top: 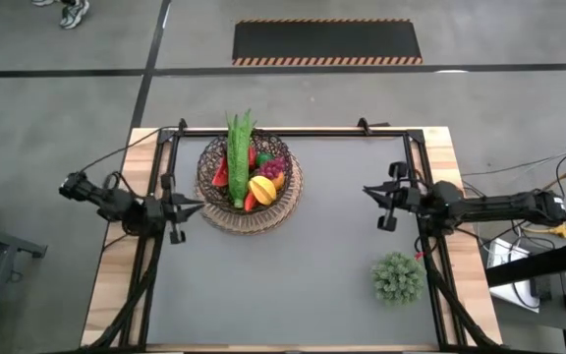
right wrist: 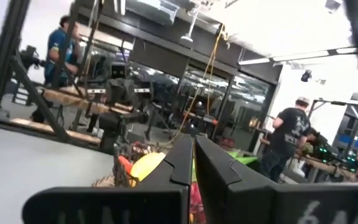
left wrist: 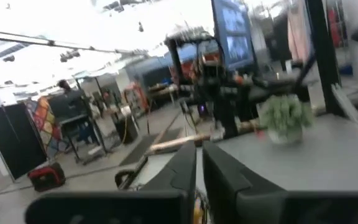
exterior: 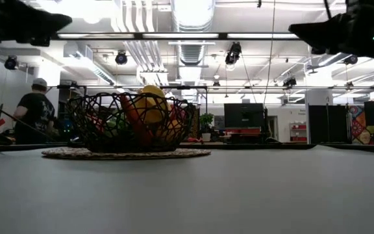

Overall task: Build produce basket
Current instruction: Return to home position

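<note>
Basket [top: 207, 189] full of produce [top: 261, 187] near the table's [top: 303, 285] far edge.
Left gripper [top: 197, 206] just beside it, right gripper [top: 369, 191] well apart near right edge; both with fingers pressed together.

Dark wire basket [top: 207, 192] sits far-left on grey table [top: 293, 285], toy produce [top: 261, 189] inside. Green spiky plant [top: 398, 277] sits near-right, well apart.

On the low view the top edge cuts both the left arm [exterior: 18, 23] and right arm [exterior: 349, 29] to dark slivers. The right gripper [right wrist: 191, 144] hides part of the basket [right wrist: 115, 168] from its own camera, and the left wrist view smears the green plant [left wrist: 284, 118] to a blur
</note>
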